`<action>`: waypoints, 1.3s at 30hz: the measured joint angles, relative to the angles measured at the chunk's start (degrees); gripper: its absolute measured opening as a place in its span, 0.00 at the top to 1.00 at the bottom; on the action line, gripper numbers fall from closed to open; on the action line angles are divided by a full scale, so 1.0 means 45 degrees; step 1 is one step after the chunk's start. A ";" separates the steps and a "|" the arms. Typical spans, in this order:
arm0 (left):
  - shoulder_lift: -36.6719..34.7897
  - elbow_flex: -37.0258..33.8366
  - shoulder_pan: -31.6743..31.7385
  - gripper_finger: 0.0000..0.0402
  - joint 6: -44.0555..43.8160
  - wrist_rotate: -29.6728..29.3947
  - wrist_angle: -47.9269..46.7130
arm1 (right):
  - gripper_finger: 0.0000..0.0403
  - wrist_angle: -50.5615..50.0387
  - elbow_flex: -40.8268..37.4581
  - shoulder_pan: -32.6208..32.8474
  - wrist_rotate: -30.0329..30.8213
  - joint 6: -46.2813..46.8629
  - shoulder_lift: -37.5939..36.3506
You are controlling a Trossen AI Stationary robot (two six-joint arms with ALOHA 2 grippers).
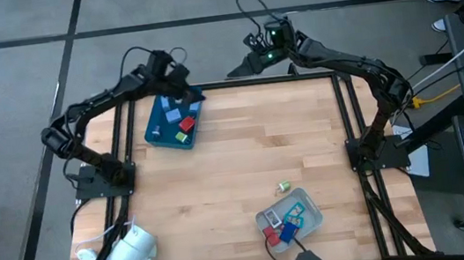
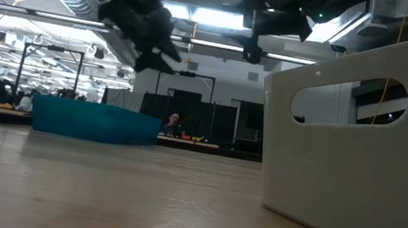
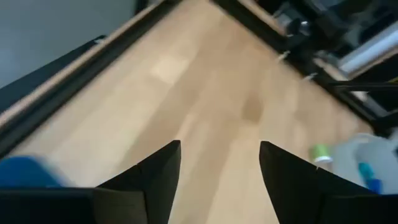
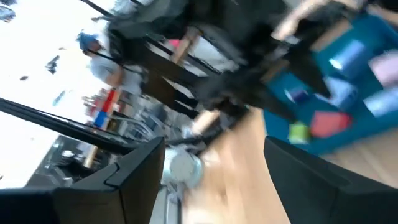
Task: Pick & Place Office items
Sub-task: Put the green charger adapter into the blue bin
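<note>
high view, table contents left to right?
White cylindrical object at the near left corner → dark teal tray holding several office items, left hand over its far edge → small green item loose on the wood → pale grey tray with more items.

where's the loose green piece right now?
High view: the green piece lies alone on the bare table, right of centre, just above the grey tray near the front edge.
</note>
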 joint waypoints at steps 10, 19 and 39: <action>0.0000 0.0000 -0.2440 0.47 -0.1480 -0.2436 0.0518 | 0.31 -1.0283 -0.0015 0.1794 0.5376 -0.8244 -0.1321; 0.0000 0.0000 -0.2628 0.49 -0.3042 -0.3047 0.1390 | 0.31 -1.0520 -0.2227 0.3925 0.6517 -1.0630 -0.2267; 0.0058 0.0000 -0.2920 0.50 -0.4140 -0.3743 0.2143 | 0.31 -0.6330 -0.7475 0.7702 0.8766 -1.1034 -0.3783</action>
